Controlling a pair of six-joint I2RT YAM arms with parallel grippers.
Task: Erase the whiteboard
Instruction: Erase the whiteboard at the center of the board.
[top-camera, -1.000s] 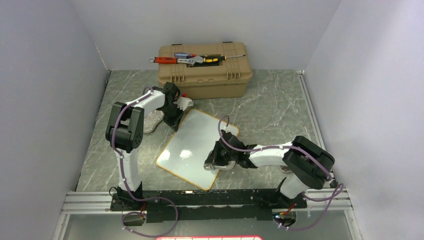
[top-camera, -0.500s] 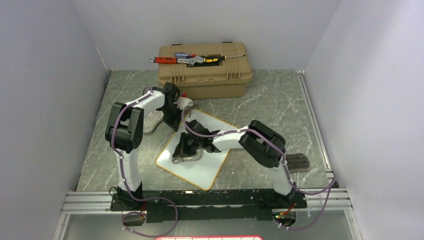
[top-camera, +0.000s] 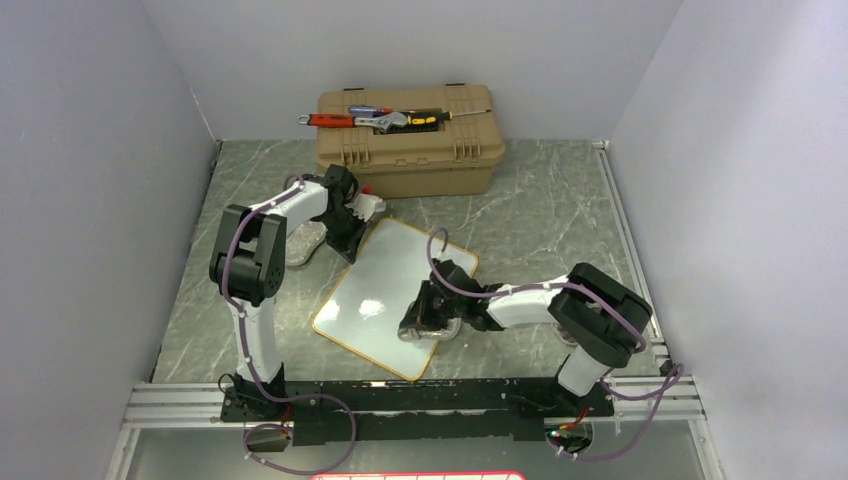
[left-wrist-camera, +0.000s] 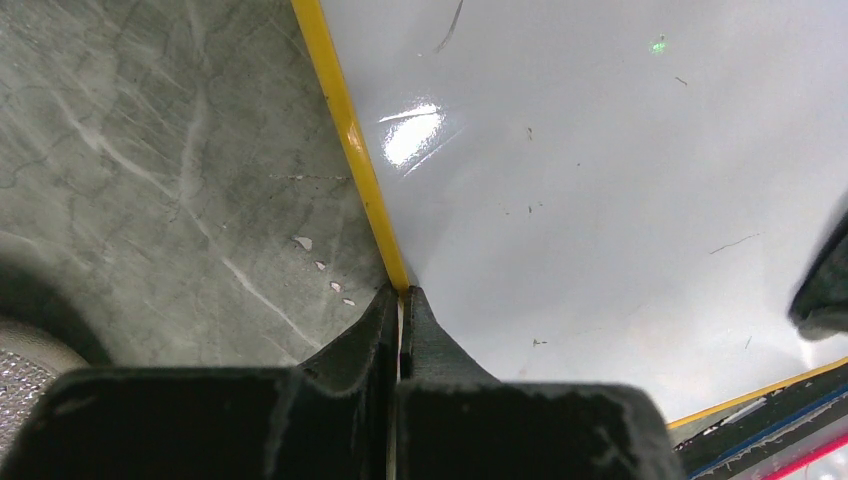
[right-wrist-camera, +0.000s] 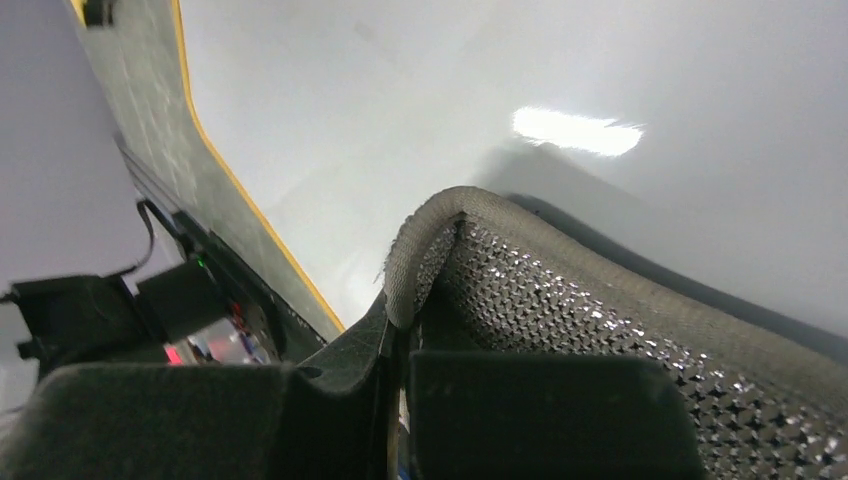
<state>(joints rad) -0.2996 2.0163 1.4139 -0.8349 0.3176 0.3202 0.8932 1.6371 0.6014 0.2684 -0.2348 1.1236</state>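
The whiteboard (top-camera: 375, 275) lies tilted on the marble table, white and glossy with a thin yellow rim (left-wrist-camera: 345, 120). My left gripper (top-camera: 352, 248) is at its left edge, shut on the rim (left-wrist-camera: 402, 297). Shut on a grey textured cloth (right-wrist-camera: 600, 320), my right gripper (top-camera: 420, 322) presses it flat on the board's near right part. A short dark stroke (left-wrist-camera: 450, 25) and a few faint specks show on the whiteboard (left-wrist-camera: 600, 180). In the right wrist view the whiteboard (right-wrist-camera: 400, 100) looks plain white.
A tan toolbox (top-camera: 405, 150) stands at the back with a wrench and screwdrivers (top-camera: 370, 118) on its lid. A second grey pad (top-camera: 305, 245) lies left of the board, under the left arm. The black rail (top-camera: 400, 395) runs along the near edge.
The right arm swept the cloth from the board's near right across to its left side, then back to the near right. The left arm has held still.
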